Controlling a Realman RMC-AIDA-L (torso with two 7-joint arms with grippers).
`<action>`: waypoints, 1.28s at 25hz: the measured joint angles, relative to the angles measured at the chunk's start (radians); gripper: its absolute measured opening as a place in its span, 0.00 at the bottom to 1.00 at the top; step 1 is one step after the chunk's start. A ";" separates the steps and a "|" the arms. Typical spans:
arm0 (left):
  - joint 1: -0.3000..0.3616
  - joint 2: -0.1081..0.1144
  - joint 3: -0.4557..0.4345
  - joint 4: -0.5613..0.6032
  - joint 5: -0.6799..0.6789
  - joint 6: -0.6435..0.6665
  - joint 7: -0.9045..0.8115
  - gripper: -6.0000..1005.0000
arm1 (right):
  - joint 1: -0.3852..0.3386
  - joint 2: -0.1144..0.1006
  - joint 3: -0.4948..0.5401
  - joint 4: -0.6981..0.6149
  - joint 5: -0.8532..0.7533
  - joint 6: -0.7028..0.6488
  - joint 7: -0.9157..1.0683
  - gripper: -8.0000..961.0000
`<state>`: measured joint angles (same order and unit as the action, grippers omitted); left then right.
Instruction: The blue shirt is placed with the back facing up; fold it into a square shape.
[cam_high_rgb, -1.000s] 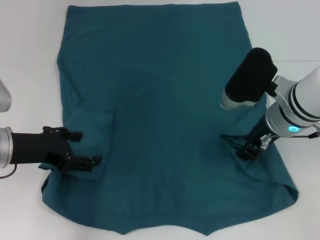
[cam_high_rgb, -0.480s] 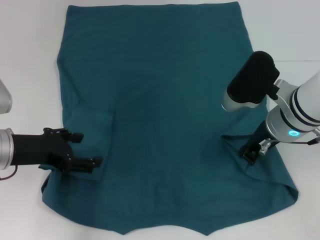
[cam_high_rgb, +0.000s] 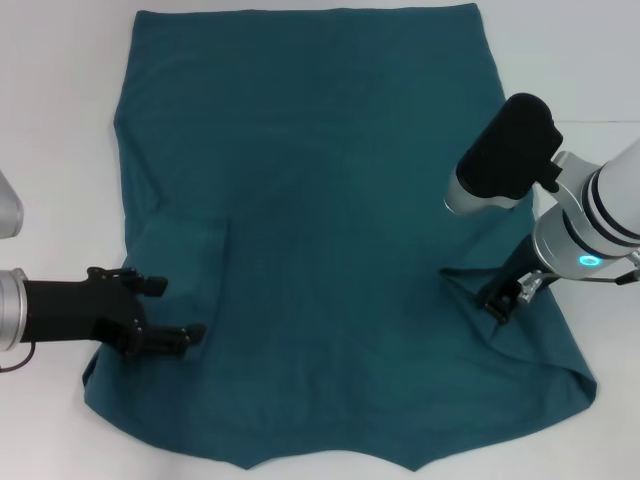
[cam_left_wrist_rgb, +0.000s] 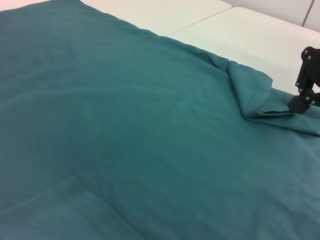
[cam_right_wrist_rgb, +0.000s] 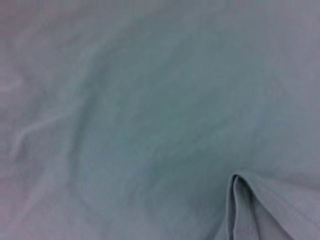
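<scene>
The blue shirt (cam_high_rgb: 320, 220) lies spread flat on the white table, plain side up, and fills most of the head view. Its left sleeve is folded inward as a flat patch (cam_high_rgb: 190, 255). My left gripper (cam_high_rgb: 172, 308) hovers open at that patch's near edge with nothing between its fingers. My right gripper (cam_high_rgb: 500, 300) points down onto the shirt's right side, shut on a raised ridge of the right sleeve (cam_left_wrist_rgb: 260, 100). In the left wrist view the right gripper (cam_left_wrist_rgb: 297, 102) touches the tip of that fold. The right wrist view shows only cloth and a folded edge (cam_right_wrist_rgb: 240, 190).
White table (cam_high_rgb: 60, 120) shows bare to the left of the shirt and at the far right (cam_high_rgb: 580, 90). A seam in the table (cam_left_wrist_rgb: 200, 22) runs beyond the shirt's right side. The shirt's neck edge stops just short of the head view's lower edge.
My left gripper has slid slightly nearer to me along the shirt's left side. My right gripper and wrist stayed about where they were, with the sleeve ridge still at its tip.
</scene>
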<state>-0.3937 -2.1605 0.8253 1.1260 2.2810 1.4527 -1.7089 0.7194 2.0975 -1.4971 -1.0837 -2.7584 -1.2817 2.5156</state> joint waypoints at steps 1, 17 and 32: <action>0.001 0.000 0.000 0.000 0.000 0.001 0.000 0.89 | -0.003 0.000 0.000 -0.013 0.008 -0.008 -0.001 0.01; -0.003 -0.001 0.001 0.000 0.000 -0.003 0.020 0.89 | 0.032 0.001 -0.001 -0.044 0.154 0.001 -0.012 0.01; -0.018 -0.001 0.001 -0.012 -0.004 -0.009 0.038 0.89 | 0.093 -0.003 0.024 0.111 0.221 0.059 -0.037 0.11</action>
<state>-0.4112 -2.1613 0.8267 1.1136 2.2775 1.4433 -1.6704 0.8121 2.0941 -1.4736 -0.9731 -2.5378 -1.2229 2.4788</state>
